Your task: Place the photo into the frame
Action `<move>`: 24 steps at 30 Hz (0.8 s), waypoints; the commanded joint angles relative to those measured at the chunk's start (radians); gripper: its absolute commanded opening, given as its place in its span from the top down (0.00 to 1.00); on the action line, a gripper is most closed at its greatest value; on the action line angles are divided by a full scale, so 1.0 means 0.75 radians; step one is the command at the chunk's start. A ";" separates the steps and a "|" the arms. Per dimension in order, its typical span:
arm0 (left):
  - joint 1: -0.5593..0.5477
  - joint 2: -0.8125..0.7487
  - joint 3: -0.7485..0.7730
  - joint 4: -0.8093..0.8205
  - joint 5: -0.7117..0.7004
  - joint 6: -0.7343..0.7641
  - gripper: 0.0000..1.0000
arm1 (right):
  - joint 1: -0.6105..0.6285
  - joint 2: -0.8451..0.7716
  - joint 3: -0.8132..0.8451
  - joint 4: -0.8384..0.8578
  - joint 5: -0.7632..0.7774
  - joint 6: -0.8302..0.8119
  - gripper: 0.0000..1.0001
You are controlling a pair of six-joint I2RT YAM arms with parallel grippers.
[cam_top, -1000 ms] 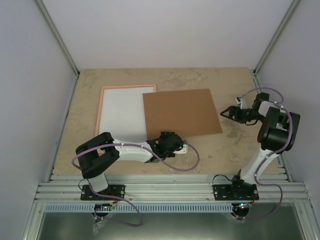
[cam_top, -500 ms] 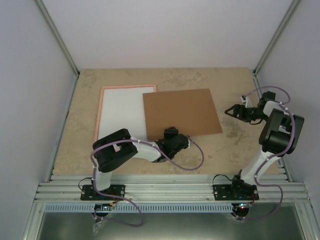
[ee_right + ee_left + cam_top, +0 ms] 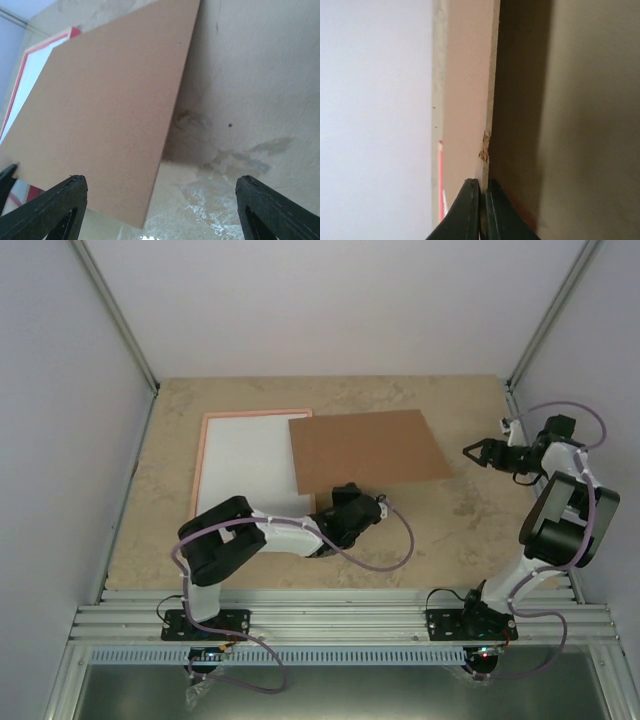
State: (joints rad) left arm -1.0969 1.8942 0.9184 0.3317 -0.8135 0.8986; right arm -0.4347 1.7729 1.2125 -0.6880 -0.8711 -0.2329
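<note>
The pink frame [image 3: 199, 465] lies flat at the left of the table, and a white rectangle [image 3: 245, 465] fills it. I cannot tell whether that is the photo face down; no printed side shows. A brown cardboard sheet [image 3: 370, 445] overlaps the frame's right side, its near edge raised. My left gripper [image 3: 352, 492] is shut on that near edge; the left wrist view shows both fingers [image 3: 470, 200] pinching the thin board [image 3: 465, 100]. My right gripper [image 3: 470, 452] hangs open to the right of the sheet, with nothing between its fingers [image 3: 55, 205].
The marble tabletop [image 3: 470, 520] is bounded by a metal rail at the front and white walls on the other sides. The left arm's purple cable [image 3: 395, 550] loops over the table in front of the sheet. In the right wrist view the cardboard [image 3: 100, 110] casts a shadow on the table.
My left gripper has slid up to the cardboard's near edge, shut on it and tilted the sheet up. My right arm has drawn back toward the right wall.
</note>
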 commanded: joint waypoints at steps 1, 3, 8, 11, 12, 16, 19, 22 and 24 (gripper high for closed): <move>0.030 -0.115 0.156 -0.110 0.068 -0.051 1.00 | -0.058 -0.120 0.070 0.066 -0.099 -0.035 0.17; 0.053 -0.164 0.263 -0.175 0.081 -0.082 1.00 | -0.093 -0.161 0.085 0.109 -0.143 -0.018 0.15; 0.173 -0.235 0.676 -0.622 0.231 -0.349 1.00 | -0.169 -0.292 0.071 0.278 -0.237 0.067 0.13; 0.271 -0.260 0.920 -0.864 0.412 -0.551 1.00 | -0.175 -0.373 0.036 0.382 -0.281 0.126 0.12; 0.315 -0.265 0.995 -0.932 0.470 -0.645 1.00 | -0.175 -0.395 0.022 0.422 -0.310 0.165 0.11; 0.465 -0.286 1.263 -1.163 0.801 -0.922 1.00 | -0.145 -0.457 -0.019 0.540 -0.372 0.338 0.11; 0.588 -0.353 1.330 -1.169 1.113 -1.105 1.00 | -0.074 -0.502 -0.062 0.648 -0.399 0.508 0.09; 0.706 -0.437 1.305 -1.064 1.440 -1.318 1.00 | 0.036 -0.530 -0.139 0.871 -0.438 0.729 0.06; 0.781 -0.488 1.246 -0.949 1.631 -1.469 1.00 | 0.133 -0.503 -0.140 1.021 -0.470 0.872 0.04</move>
State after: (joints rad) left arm -0.5793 1.6173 1.8725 -0.5270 0.0090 0.0895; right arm -0.4374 1.3945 1.1362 -0.1726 -1.1458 0.1658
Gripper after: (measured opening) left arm 0.038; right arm 0.944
